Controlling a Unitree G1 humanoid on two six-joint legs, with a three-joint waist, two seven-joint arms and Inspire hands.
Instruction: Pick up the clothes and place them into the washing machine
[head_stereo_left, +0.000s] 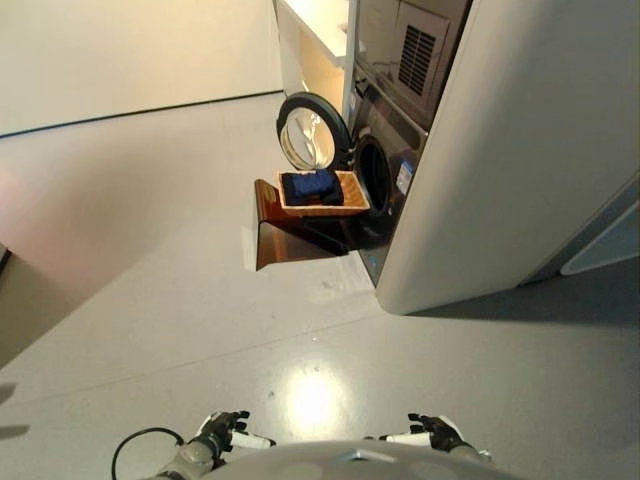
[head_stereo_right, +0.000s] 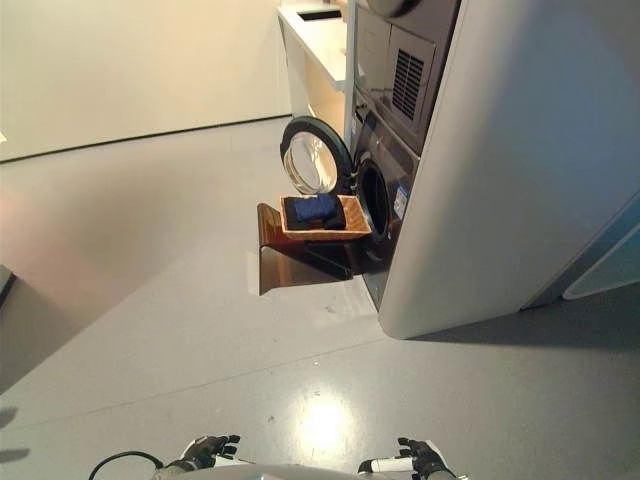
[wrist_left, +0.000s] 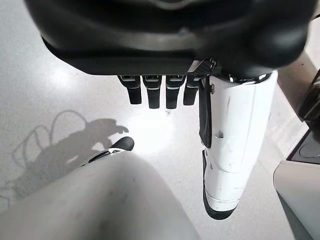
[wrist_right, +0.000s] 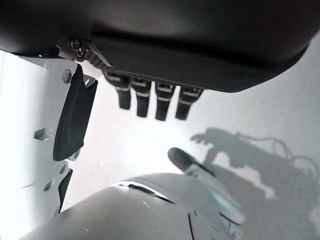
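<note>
Clothes, dark blue folded bundle (head_stereo_left: 311, 186), sit in shallow woven wicker basket (head_stereo_left: 352, 194) on brown stand (head_stereo_left: 275, 232), just before grey washing machine's (head_stereo_left: 392, 170) open round door (head_stereo_left: 308, 132). Left hand (head_stereo_left: 222, 431) and right hand (head_stereo_left: 436, 431) well short of machine, fingers relaxed, empty.

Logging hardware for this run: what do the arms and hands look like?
Both hands are dark, with a row of black fingers carrying pale bands near the base. The left hand and right hand each have a thumb under a white cover; in the left wrist view that cover is long, smooth and dark-tipped. Little of the arms shows: a silver-grey stretch behind the left hand.
</note>
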